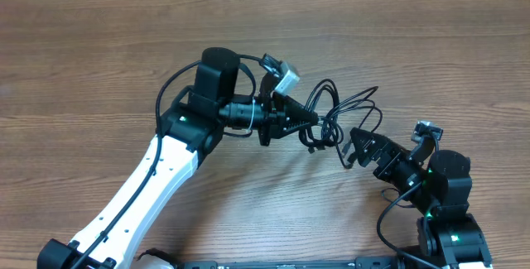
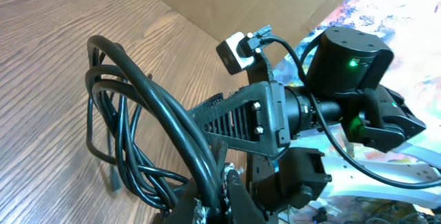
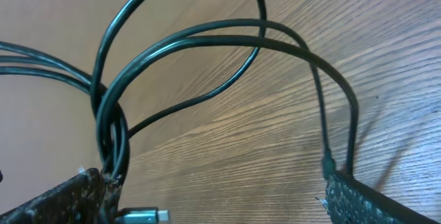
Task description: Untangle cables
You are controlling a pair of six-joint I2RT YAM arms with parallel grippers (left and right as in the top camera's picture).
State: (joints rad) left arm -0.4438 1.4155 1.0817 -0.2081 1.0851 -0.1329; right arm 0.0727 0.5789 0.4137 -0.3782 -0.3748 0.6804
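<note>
The cables (image 1: pixel 331 128), a thin, limp, light tangle right of mid-table, would best be taken at a free outer loop. One bundle is clamped in the closed left gripper (image 1: pixel 314 117); the right gripper (image 1: pixel 352 147) is spread wide around loose strands.

Seen from overhead, the left gripper (image 1: pixel 317 119), its jaws closed to a point, grips the cables (image 1: pixel 331 120), a loose tangle of thin black loops held above the wooden table (image 1: pixel 99 45). The right gripper (image 1: pixel 351 147), jaws spread wide, sits at the tangle's lower right edge.
</note>
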